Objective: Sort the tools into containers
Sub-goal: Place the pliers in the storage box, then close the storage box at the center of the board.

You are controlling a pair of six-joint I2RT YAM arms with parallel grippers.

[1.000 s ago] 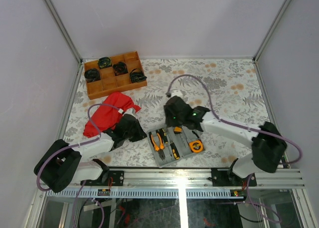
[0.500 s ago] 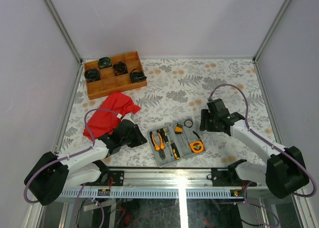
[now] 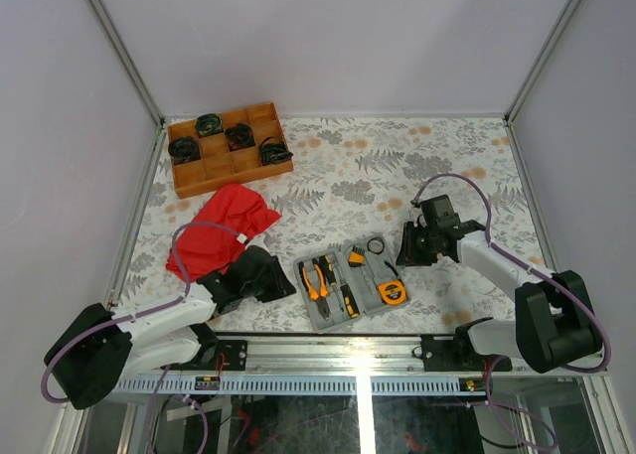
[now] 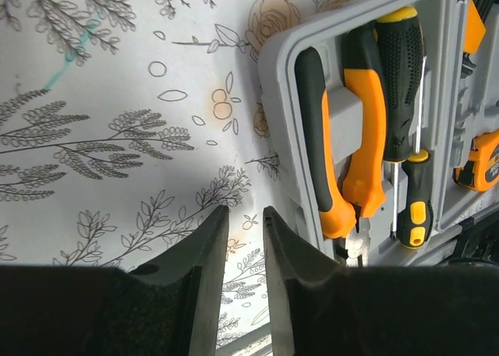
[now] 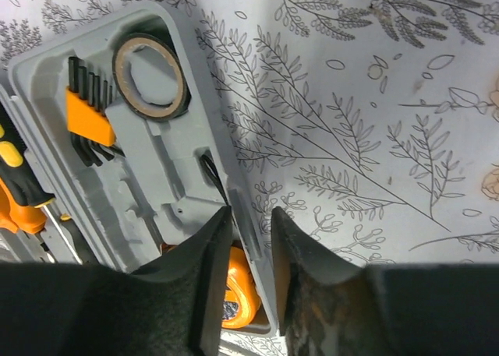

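Sorting apparently done: pliers (image 4: 366,138), screwdrivers (image 4: 399,68), tape measure (image 3: 394,293) fill the case (image 5: 148,177); left fingers (image 4: 204,278) and right fingers (image 5: 210,278) narrowly parted, empty.

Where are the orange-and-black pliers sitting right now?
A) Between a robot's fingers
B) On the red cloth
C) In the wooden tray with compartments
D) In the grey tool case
D. The pliers lie in a moulded recess of the open grey case, right beside a screwdriver.
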